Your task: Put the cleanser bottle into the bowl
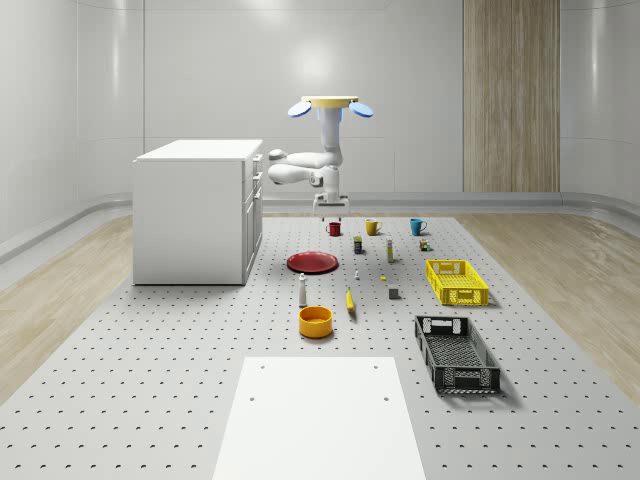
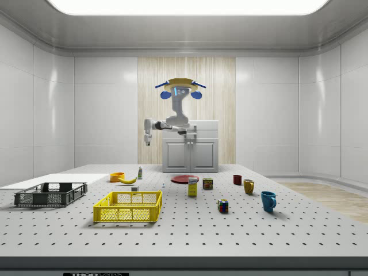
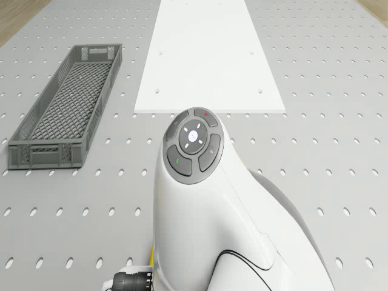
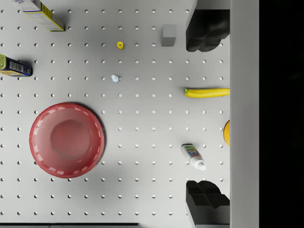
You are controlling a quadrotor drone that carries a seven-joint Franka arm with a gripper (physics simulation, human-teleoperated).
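Wrist view | gripper (image 4: 207,118) wide open, empty, hovering high | cleanser bottle (image 4: 193,156) upright below, near one fingertip | bowl (image 1: 315,321) beyond.

Simulated lab: perforated table (image 1: 150,380), bare walls.

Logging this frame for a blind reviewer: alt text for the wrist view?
Looking down past two dark fingertips at a perforated table: a cleanser bottle lies between them, a banana nearby, and a red plate off to the side.
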